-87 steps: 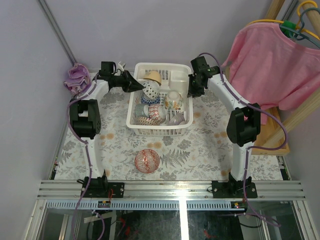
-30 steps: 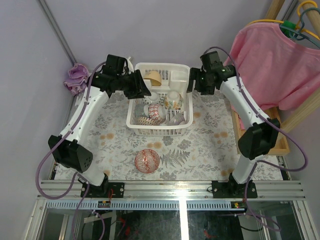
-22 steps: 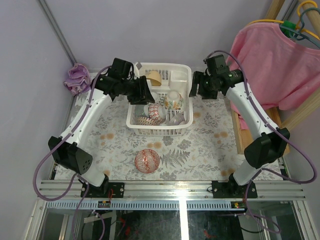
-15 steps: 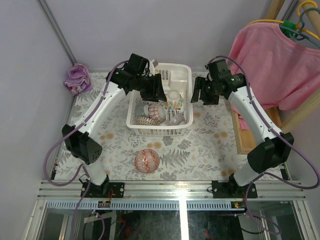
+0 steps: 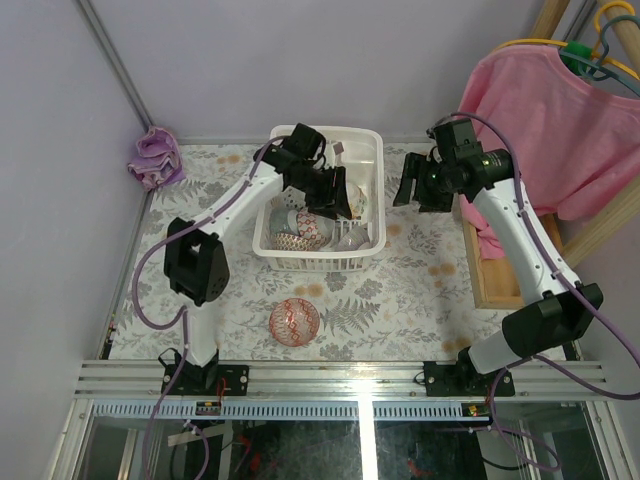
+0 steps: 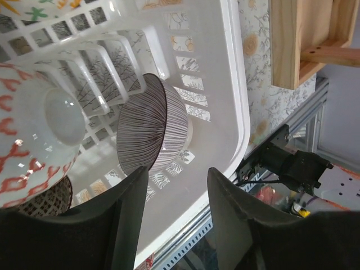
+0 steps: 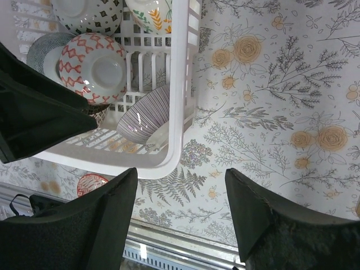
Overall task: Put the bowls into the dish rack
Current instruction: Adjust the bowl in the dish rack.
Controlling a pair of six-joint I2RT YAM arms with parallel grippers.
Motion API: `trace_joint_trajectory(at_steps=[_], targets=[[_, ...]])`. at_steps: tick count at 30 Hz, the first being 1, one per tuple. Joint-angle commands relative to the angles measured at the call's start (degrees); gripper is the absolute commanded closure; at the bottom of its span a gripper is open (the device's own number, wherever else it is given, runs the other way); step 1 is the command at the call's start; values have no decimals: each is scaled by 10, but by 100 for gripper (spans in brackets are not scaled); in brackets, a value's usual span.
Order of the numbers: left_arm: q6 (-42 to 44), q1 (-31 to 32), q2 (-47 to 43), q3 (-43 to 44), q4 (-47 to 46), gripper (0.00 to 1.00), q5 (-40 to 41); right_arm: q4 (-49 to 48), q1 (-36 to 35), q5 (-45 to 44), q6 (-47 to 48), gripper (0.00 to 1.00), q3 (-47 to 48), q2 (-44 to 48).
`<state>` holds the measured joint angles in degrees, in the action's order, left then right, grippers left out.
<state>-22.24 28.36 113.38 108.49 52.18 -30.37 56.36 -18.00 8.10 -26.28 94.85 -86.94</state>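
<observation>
1 dish rack (image 5: 310, 262) with at least 5 bowls (image 7: 93, 67) inside, 1 red bowl (image 5: 294, 320) on the table (image 5: 420, 290) in front of it, left gripper (image 6: 177, 174) over the rack interior and right gripper (image 7: 180, 174) just right of the rack, both with fingers apart and empty.

Left arm (image 5: 235, 205) and right arm (image 5: 520, 235): white tubular links, chunky black joint housings, black base blocks. Purple cable (image 5: 135, 295) runs along each, loose in loops. Claw fingers (image 6: 126, 225) matte black, broad, tapering to blunt tips.
</observation>
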Motion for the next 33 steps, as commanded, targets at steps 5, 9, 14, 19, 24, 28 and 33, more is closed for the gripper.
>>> trace_joint_trajectory(at_steps=[5, 9, 14, 19, 24, 28, 33], targets=[[35, -1, 51, -24, -57, 54, -122, 14, 9, 31, 11, 28, -22, 16], [42, 0, 66, -35, -65, 54, -154, 16, 10, 33, 11, 28, -24, 13], [55, 0, 70, -54, -61, 55, -154, 15, 11, 34, 9, 28, -29, 14], [60, 1, 63, -81, -64, 58, -165, 13, 11, 37, 7, 28, -35, 14], [58, 1, 49, -109, -74, 63, -180, 12, 11, 43, 5, 28, -37, 13], [48, 1, 44, -114, -83, 76, -182, 9, 11, 47, 3, 28, -44, 14], [37, 0, 49, -99, -83, 95, -193, 6, 11, 50, 2, 28, -48, 14]])
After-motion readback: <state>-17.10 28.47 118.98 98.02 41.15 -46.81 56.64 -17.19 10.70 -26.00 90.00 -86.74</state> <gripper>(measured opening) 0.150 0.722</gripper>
